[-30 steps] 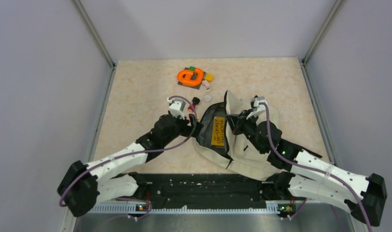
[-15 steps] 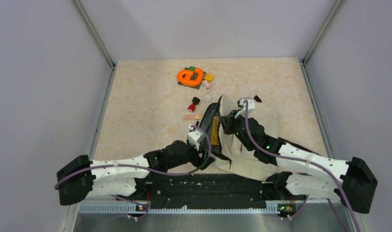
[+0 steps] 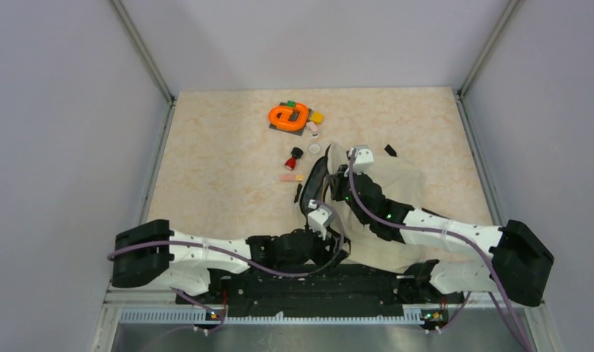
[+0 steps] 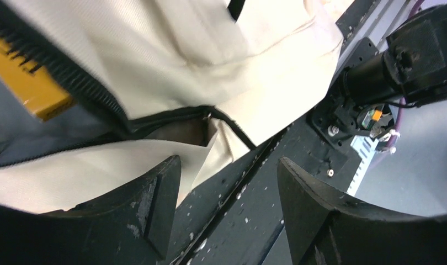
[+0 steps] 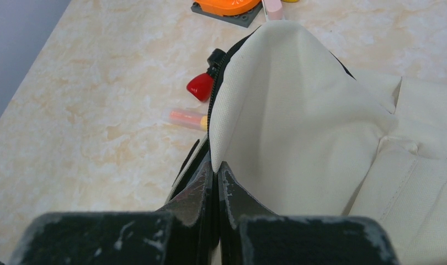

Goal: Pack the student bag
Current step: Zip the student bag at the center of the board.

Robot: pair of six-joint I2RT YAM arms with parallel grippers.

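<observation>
The student bag (image 3: 400, 187) is a cream backpack lying at the table's centre right, its black-zippered mouth facing left with grey lining and a yellow label (image 3: 329, 196) inside. My right gripper (image 3: 343, 178) is shut on the cream edge of the bag's mouth, holding that flap raised. In the right wrist view the closed jaws (image 5: 216, 165) pinch the fabric (image 5: 298, 121) beside the zipper. My left gripper (image 3: 336, 242) is open and empty at the bag's near corner. In the left wrist view (image 4: 227, 182) it hovers over the black base rail, with the bag (image 4: 171, 49) just beyond.
Loose items lie left of the bag: a red piece with a black cap (image 3: 292, 158), a pink tube (image 3: 290, 177), a black pen (image 3: 299, 192), a white disc (image 3: 314, 148). An orange object on a grey plate (image 3: 288, 116) sits further back. A small black piece (image 3: 390, 149) lies behind the bag.
My left arm has pulled back from beside the bag's mouth to the bag's near corner. My right gripper has moved slightly left and lower with the flap edge in it.
</observation>
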